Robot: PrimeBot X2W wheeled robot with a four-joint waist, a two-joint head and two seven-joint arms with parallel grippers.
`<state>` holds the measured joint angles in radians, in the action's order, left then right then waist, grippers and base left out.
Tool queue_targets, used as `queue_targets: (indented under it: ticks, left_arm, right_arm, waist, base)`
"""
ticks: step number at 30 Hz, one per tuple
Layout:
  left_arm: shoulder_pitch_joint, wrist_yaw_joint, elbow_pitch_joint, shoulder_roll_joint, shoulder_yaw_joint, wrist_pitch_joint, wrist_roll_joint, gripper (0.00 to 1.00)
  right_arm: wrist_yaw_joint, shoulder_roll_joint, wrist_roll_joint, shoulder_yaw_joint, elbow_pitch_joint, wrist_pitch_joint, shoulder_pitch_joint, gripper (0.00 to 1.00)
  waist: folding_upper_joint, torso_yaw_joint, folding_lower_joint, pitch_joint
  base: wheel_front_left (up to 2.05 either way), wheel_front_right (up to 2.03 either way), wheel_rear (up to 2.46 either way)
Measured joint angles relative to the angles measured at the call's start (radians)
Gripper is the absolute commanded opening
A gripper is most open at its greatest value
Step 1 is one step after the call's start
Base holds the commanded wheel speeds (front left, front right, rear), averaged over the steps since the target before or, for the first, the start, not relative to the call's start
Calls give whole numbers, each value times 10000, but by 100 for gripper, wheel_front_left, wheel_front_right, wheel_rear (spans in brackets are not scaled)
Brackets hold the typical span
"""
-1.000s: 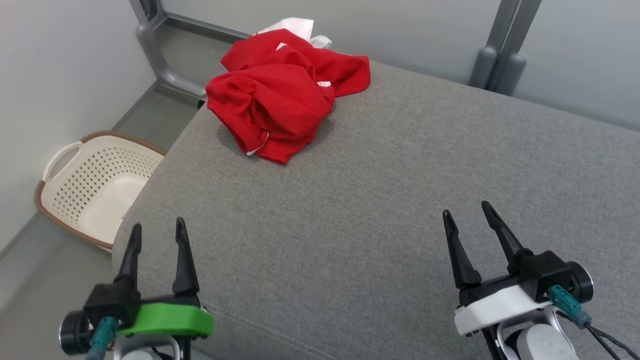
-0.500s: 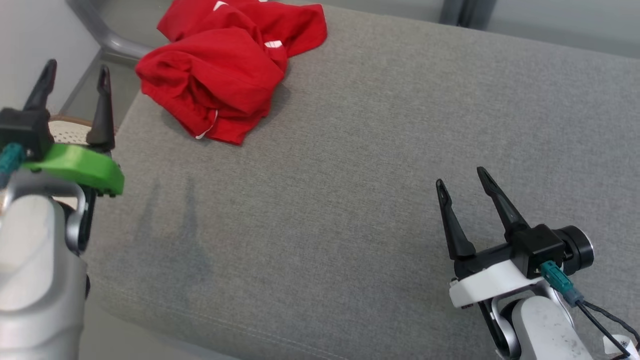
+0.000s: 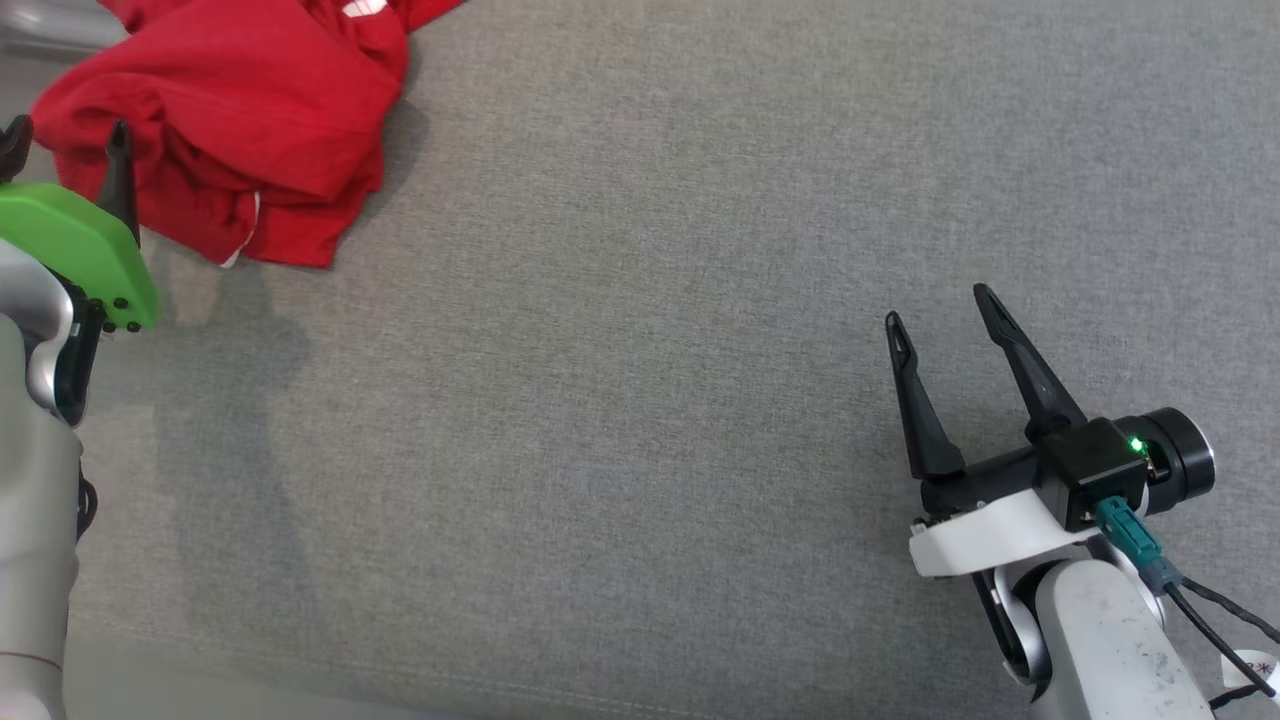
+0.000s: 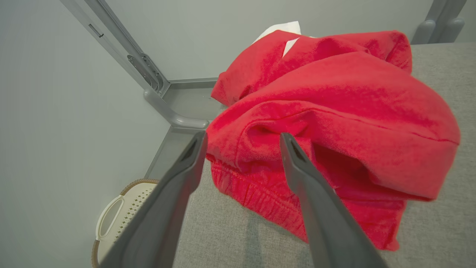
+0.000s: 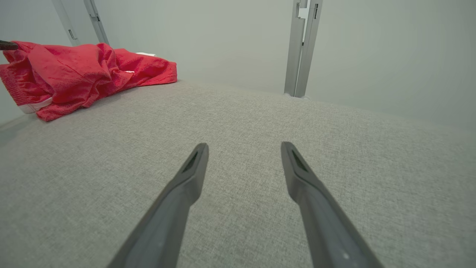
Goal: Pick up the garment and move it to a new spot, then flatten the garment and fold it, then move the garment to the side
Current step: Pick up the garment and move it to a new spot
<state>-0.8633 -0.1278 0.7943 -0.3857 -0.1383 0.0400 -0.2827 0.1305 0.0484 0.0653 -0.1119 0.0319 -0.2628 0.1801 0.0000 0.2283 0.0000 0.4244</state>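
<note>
Far left, left wrist view: cream plastic basket [image 4: 119, 212], perforated wall, loop handle, brown rim, low beside the table's edge. Grey metal post [image 4: 148, 78] with a curved foot runs up against a plain pale wall.

Left end effector [image 3: 67, 140]: two long dark tapered fingers spread apart, nothing between them. Bright green flat mount [image 3: 70, 250] behind the fingers, on a pale grey arm. Tips sit at the garment's near left edge; in the left wrist view one finger overlaps the ribbed hem. Cannot tell whether it touches.

Garment [image 3: 230, 110]: red, soft, fleecy nap, crumpled in a rounded heap with deep folds. Gathered elastic hem along the near edge; thin white trim shows in places. It lies at the table's far left corner. A white fabric piece [image 4: 279, 28] peeks out behind it.

Table [image 3: 640, 350]: covered in grey woven cloth, fine even weave, flat, with a rounded edge and a stitched seam along the near side.

Right end effector [image 3: 937, 305]: dark pointed fingers wide apart and empty, above bare cloth, well apart from the garment. White bracket, black round housing, teal plug with black cable behind.
</note>
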Motion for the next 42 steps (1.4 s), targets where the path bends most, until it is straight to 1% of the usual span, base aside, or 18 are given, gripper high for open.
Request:
queue_targets:
  ticks: [7,8,9,10,11,12,14,20,27,32,36,42]
  left_arm:
    - [-382,-6,663,-236,-445,-293,-709,100]
    - [-441,-10,796,-278,-441,-405,-757,87]
    - [-505,-10,924,-320,-437,-489,-767,63]
    - [-567,-10,1045,-339,-435,-600,-769,32]
    - [-610,-10,1143,-332,-424,-685,-784,9]
    - [-659,50,1262,-322,-422,-782,-798,0]
    - [-767,127,1475,-336,-422,-959,-784,0]
    - [-994,119,1937,-458,-604,-1221,-748,0]
    - [-1359,44,1814,-782,-1108,-1526,-408,0]
    - [-1706,2,1078,-882,-1751,-1469,-311,0]
    - [-1798,0,-25,-842,-2767,-1112,-441,0]
    - [-1807,-12,-2021,-988,-4224,-209,-1151,0]
  right_arm:
    - [0,2,46,29,-127,0,26,100]
    - [2,2,44,15,-134,0,62,100]
    - [0,2,44,-6,-138,0,105,100]
    - [2,0,42,-23,-142,0,137,100]
    - [2,0,40,-29,-140,0,153,100]
    - [0,2,27,-40,-140,0,158,100]
    - [2,0,6,-63,-117,0,179,100]
    - [0,2,-140,-56,-13,0,203,100]
    - [0,0,-589,-134,140,0,176,100]
    - [2,2,-1078,-82,288,0,-9,100]
    - [2,6,-1392,178,401,0,-327,100]
    - [0,8,-1827,587,516,0,-825,100]
  waist:
    - [0,-342,0,722]
    - [0,-372,0,792]
    - [0,-397,0,847]
    - [0,-417,0,884]
    - [0,-431,0,901]
    - [0,-438,0,904]
    - [0,-432,0,873]
    - [0,-407,0,575]
    - [0,-394,0,-56]
    - [0,-474,0,-718]
    - [0,-615,0,-1333]
    - [0,-978,0,-2267]
  base:
    - [0,0,0]
    - [0,0,0]
    - [0,0,0]
    - [0,0,0]
    - [0,0,0]
    - [0,0,0]
    - [0,0,0]
    - [0,0,0]
    - [0,0,0]
    - [0,0,0]
    - [0,0,0]
    - [0,0,0]
